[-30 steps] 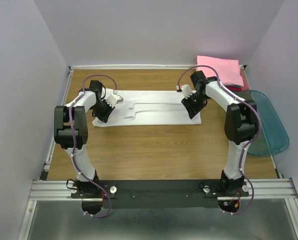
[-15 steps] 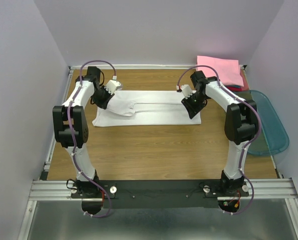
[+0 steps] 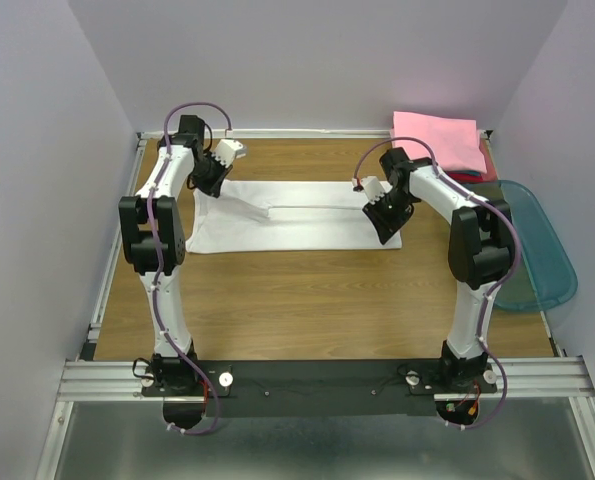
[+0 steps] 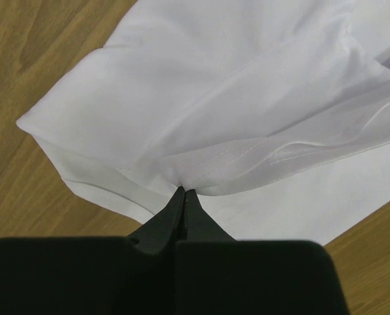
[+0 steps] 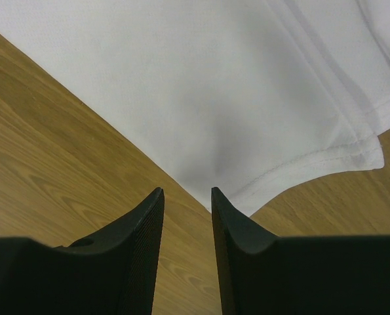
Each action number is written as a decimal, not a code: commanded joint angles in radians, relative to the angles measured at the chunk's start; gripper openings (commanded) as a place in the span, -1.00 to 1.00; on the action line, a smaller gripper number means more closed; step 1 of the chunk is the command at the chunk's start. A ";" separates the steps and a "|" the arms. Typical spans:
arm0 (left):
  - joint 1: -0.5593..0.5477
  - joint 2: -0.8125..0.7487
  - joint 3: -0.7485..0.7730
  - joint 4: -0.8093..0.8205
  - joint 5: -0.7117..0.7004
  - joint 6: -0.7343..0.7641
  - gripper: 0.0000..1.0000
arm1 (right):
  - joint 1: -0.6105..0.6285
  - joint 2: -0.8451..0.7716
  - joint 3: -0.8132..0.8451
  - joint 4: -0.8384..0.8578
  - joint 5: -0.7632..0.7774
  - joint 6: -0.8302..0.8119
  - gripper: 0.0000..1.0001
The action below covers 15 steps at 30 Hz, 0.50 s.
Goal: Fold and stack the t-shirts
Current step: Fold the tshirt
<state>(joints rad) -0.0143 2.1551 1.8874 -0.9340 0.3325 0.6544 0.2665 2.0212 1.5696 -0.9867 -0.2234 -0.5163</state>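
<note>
White t-shirt (image 3: 307, 215): one; pink t-shirt (image 3: 437, 135): one, perhaps more beneath.

Top cam is mounted high up behind the base rail (image 3: 317, 378), tilted down and forward, so the arm bases sit along the bottom of the frame. It's far enough back that the whole tabletop (image 3: 307, 300) fits in, side walls too.

Left wrist cam looks out along its own jaws, which come up from bottom centre. It's super close to the white t-shirt (image 4: 234, 85), with wood in the upper left and lower right corners.

Right wrist cam has the same setup: jaws at the bottom, cloth across the top, wood lower left.

All three share that shirt. In the top view, the wrist cams cover its left and right ends.
</note>
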 commanded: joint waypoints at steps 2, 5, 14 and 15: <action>0.002 0.008 0.041 0.104 0.034 -0.116 -1.00 | -0.003 -0.027 -0.013 -0.001 0.012 -0.005 -0.16; 0.002 0.017 0.053 0.112 0.031 -0.139 -0.61 | -0.003 -0.024 -0.008 0.000 0.010 -0.004 -0.16; 0.007 -0.230 -0.213 0.219 0.097 -0.129 -0.47 | -0.004 -0.035 -0.026 0.010 0.006 0.012 -0.19; 0.001 -0.241 -0.229 0.201 0.120 -0.118 -0.52 | -0.004 -0.036 -0.028 0.014 0.004 0.015 -0.20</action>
<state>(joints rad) -0.0139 2.0281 1.7088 -0.7555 0.3622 0.5148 0.2665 2.0209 1.5600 -0.9840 -0.2230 -0.5140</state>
